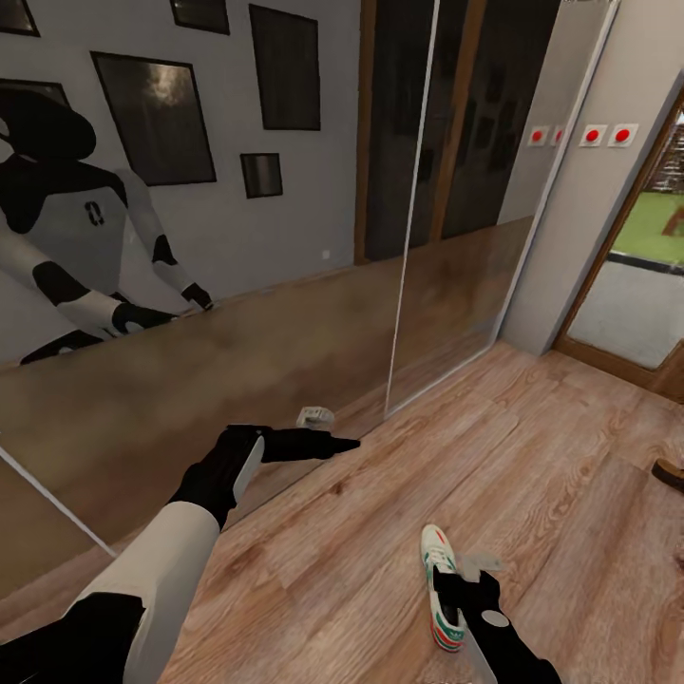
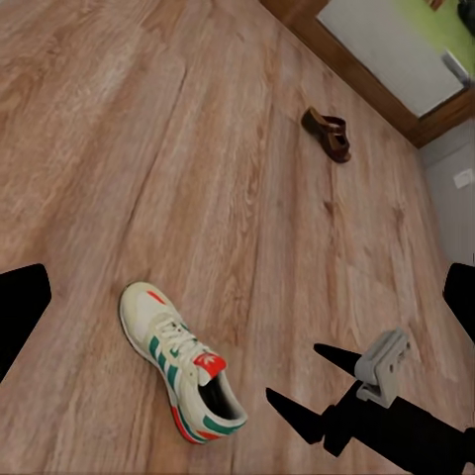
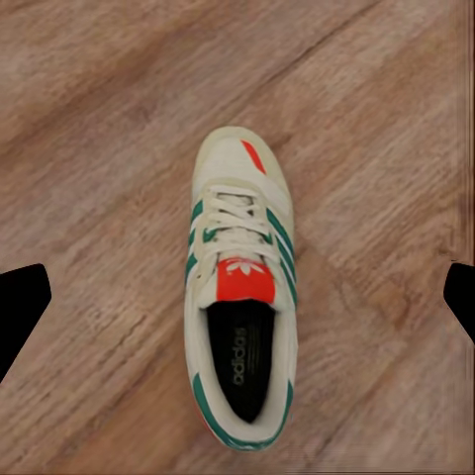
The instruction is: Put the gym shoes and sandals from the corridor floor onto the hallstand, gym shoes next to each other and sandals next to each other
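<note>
One gym shoe (image 1: 437, 560), white with teal stripes and a red tongue, lies upright on the corridor floor (image 1: 532, 456). My right gripper (image 1: 454, 597) hovers directly over it, open, with the shoe (image 3: 240, 287) centred between its wide-apart fingers. The left wrist view shows the same gym shoe (image 2: 183, 371) with the right gripper (image 2: 309, 386) just beside it, apart from it. My left gripper (image 1: 332, 444) is open and empty, held above the floor near the mirror. A dark-brown sandal (image 2: 327, 134) lies farther off, also at the head view's right edge as the sandal (image 1: 671, 471). The hallstand is out of view.
Tall mirrored sliding doors (image 1: 285, 313) run along the left and reflect the robot. A glazed door (image 1: 636, 294) in a wood frame stands at the right behind a white wall corner (image 1: 570, 237). Bare planks stretch between the shoe and the sandal.
</note>
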{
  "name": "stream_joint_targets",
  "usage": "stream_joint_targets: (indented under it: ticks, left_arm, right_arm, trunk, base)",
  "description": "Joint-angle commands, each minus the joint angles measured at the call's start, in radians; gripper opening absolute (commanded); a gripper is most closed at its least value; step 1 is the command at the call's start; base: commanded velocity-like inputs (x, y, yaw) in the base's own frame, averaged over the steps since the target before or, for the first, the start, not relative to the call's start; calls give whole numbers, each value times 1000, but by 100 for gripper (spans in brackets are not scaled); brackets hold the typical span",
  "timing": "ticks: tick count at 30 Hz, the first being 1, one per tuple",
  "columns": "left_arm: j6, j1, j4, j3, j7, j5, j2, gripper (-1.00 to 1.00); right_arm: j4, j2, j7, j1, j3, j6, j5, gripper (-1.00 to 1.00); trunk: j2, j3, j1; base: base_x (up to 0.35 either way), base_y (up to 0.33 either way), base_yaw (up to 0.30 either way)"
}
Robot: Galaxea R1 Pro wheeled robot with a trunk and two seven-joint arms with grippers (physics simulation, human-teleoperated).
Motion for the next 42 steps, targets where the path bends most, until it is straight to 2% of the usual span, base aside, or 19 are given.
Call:
stream_joint_targets:
  ticks: [1,4,15,32,42]
  left_arm:
    - [7,0,-1,0,-2,1,0,100]
    - [7,0,-2,-1,-2,1,0,100]
    - [7,0,-2,-1,-2,1,-1,100]
    - [13,-2,-1,-1,-4,3,-1,100]
    - [17,-13,-6,-3,-1,4,-12,100]
  right_arm:
    - [1,1,0,-1,-7,-4,10,100]
    - [1,1,0,-1,-7,-4,10,100]
    - [1,2,-1,-1,-7,-4,10,100]
    - [3,3,-1,-1,-7,-4,10,100]
    - [3,3,-1,-1,-8,-5,9,100]
  trunk:
    - [0,-1,0]
    - [0,-1,0]
    - [0,-1,0]
    - [-119,-72,65]
    - [-189,-119,103]
  base:
    - [6,-2,-258]
    - [4,-1,-261]
    - [0,0,-31]
    - [0,0,-1]
    - [0,0,0]
